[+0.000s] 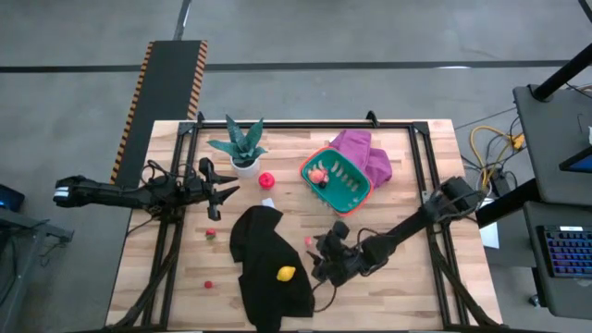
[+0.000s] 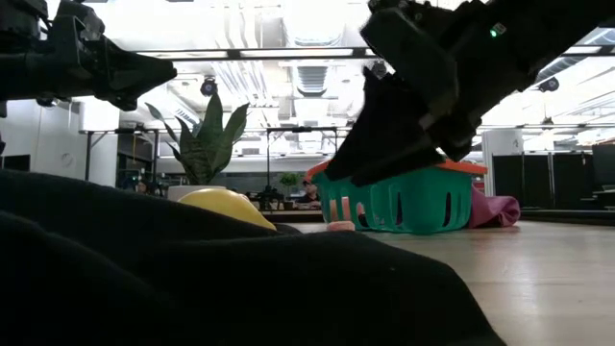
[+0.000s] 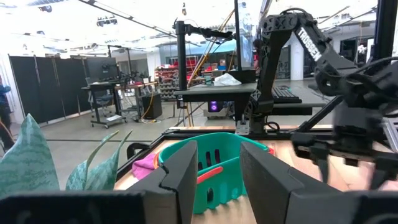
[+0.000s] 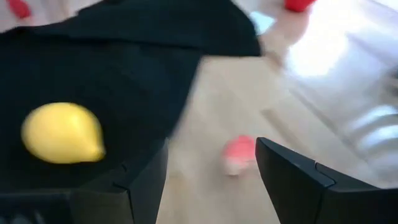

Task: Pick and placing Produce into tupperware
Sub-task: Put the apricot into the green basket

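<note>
The teal tupperware [image 1: 347, 185] stands at the table's far middle with a pink and red piece [image 1: 319, 174] inside. A yellow piece [image 1: 286, 274] lies on a black cloth [image 1: 264, 250]. A small pink-red piece [image 4: 238, 154] lies on the bare wood beside the cloth's edge. My right gripper [image 4: 211, 177] hovers open above it, slanting down, one finger on either side and touching nothing. A red piece [image 1: 266, 179] lies near the plant. Two small red pieces [image 1: 211, 233] [image 1: 208, 285] lie at the left. My left gripper [image 3: 217, 180] waits open at the left, level, pointing at the tupperware [image 3: 214, 165].
A potted green plant [image 1: 242, 143] stands at the far left-middle. A purple cloth [image 1: 365, 153] lies behind the tupperware. The black cloth fills the near middle of the table and blocks much of the low view [image 2: 192, 279]. Bare wood [image 1: 407, 277] lies at the near right.
</note>
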You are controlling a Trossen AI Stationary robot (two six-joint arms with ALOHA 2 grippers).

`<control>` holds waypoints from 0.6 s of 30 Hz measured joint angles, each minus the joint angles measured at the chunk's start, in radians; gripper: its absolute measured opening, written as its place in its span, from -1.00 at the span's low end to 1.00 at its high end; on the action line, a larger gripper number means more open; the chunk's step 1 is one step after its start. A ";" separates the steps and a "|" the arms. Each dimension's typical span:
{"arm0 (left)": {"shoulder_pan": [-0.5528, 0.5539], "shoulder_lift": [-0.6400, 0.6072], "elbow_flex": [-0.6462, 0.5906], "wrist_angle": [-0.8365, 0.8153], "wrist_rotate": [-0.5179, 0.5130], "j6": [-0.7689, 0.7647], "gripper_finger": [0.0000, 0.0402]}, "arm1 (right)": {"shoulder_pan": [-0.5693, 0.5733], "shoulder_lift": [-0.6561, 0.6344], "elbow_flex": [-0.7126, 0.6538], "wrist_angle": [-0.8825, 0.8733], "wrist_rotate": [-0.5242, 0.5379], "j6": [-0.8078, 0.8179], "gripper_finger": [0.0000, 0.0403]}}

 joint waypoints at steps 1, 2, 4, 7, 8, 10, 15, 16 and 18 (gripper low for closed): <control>0.000 0.000 0.000 -0.001 -0.001 0.000 -0.46 | 0.006 0.022 0.024 -0.001 0.000 -0.001 0.16; 0.000 -0.001 0.000 -0.001 0.000 0.000 -0.46 | 0.011 0.045 0.049 -0.018 0.000 -0.004 0.16; 0.000 0.000 0.000 0.000 0.000 0.000 -0.46 | 0.013 0.092 0.112 -0.096 0.013 -0.004 0.16; 0.000 -0.001 0.000 0.000 0.000 0.000 -0.46 | 0.010 0.148 0.212 -0.261 0.065 0.026 0.16; 0.000 -0.001 0.000 0.000 0.000 0.000 -0.46 | 0.007 0.162 0.244 -0.316 0.082 0.046 0.16; 0.000 0.000 0.000 0.000 -0.001 0.000 -0.46 | 0.000 0.189 0.301 -0.423 0.104 0.089 0.16; 0.000 0.001 0.000 -0.001 0.000 0.000 -0.46 | -0.021 0.227 0.366 -0.527 0.095 0.150 0.16; 0.000 0.001 0.000 0.000 0.000 0.000 -0.46 | -0.025 0.227 0.366 -0.528 0.091 0.151 0.16; 0.000 0.001 0.000 0.000 0.000 0.000 -0.46 | -0.034 0.226 0.359 -0.523 0.079 0.161 0.16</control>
